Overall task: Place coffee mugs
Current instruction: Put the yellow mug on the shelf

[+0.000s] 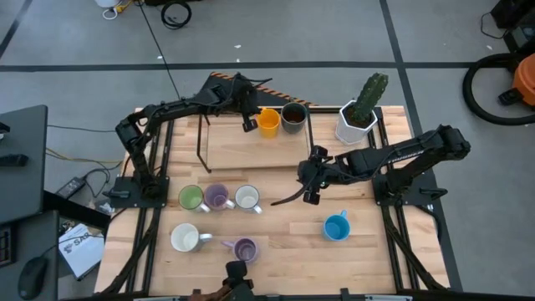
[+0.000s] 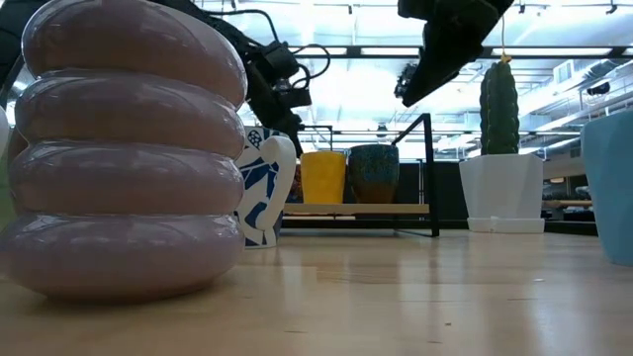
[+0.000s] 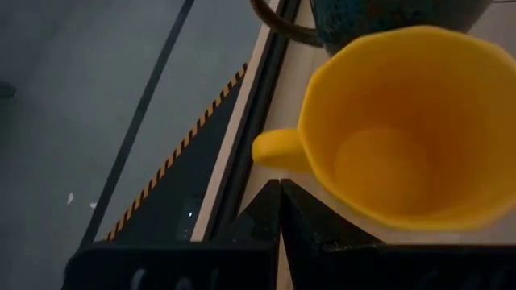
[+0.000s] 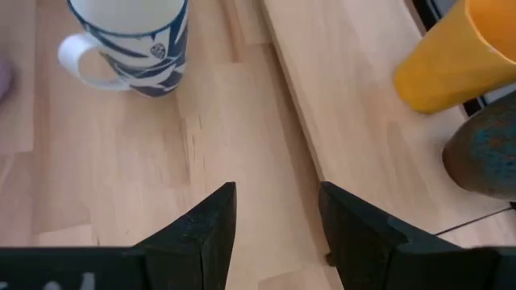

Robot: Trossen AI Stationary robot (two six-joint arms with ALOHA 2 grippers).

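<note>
An orange mug (image 1: 267, 122) and a dark brown mug (image 1: 293, 117) stand side by side on a low wooden shelf (image 1: 251, 150) at the table's far side. My left gripper (image 1: 249, 124) is shut just left of the orange mug, by its handle (image 3: 278, 151). My right gripper (image 1: 311, 177) hangs open above the table's middle, touching nothing. Green (image 1: 191, 198), purple (image 1: 217, 197) and white patterned (image 1: 247, 198) mugs stand in a row. A second white mug (image 1: 185, 237), a second purple mug (image 1: 244, 249) and a blue mug (image 1: 336, 227) stand nearer. My left gripper (image 3: 280, 211) has its shut fingertips (image 3: 300, 201) right at the orange mug's side (image 3: 339, 197), next to the handle, coming in slanting down from the table's left. I cannot tell whether they touch it. The mug stands upright on the shelf.
A white faceted pot with a cactus (image 1: 359, 117) stands at the far right corner, beside the shelf. The shelf's black frame (image 1: 201, 142) rises at its left end. Bare wood lies between the blue mug and the row of three.
</note>
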